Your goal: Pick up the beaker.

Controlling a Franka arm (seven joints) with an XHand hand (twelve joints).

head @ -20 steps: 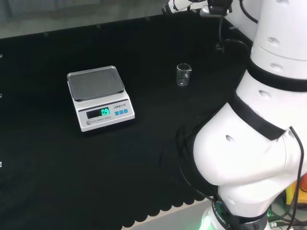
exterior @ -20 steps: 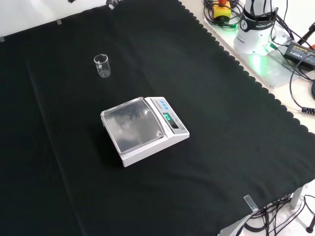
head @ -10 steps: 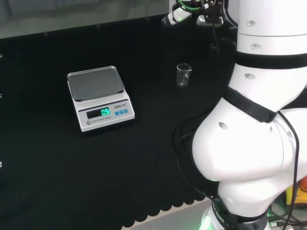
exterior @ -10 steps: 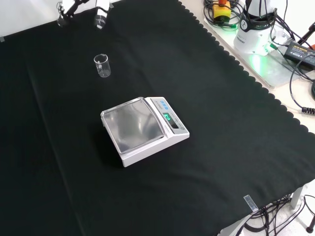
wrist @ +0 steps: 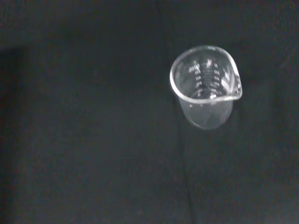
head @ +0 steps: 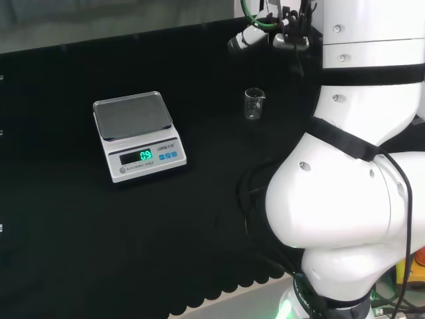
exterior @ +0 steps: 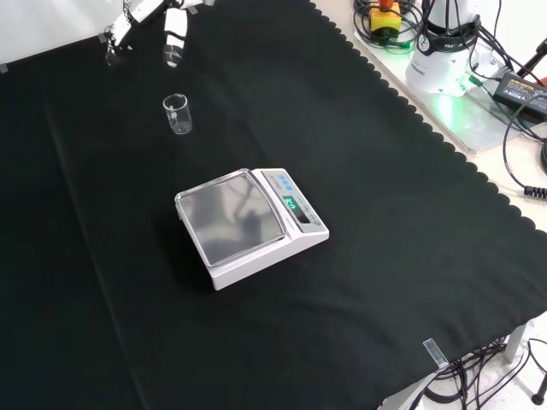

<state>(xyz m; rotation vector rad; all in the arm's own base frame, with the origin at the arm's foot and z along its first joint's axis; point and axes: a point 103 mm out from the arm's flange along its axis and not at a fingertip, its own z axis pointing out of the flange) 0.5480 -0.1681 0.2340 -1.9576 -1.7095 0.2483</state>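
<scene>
Beaker [exterior: 177,114] stands upright, apart from scale [exterior: 249,224], upper left of front view, w/ hand [exterior: 173,34] above it, fingers relaxed, holding nothing, prob. lining up for grasp.

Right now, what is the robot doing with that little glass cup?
The robot's hand hangs above the black cloth, near a small clear beaker but not touching it. Its fingers look fairly straight and hold nothing. The beaker stands upright and looks empty. A white scale sits apart from it on the cloth, with nothing on its pan.
</scene>
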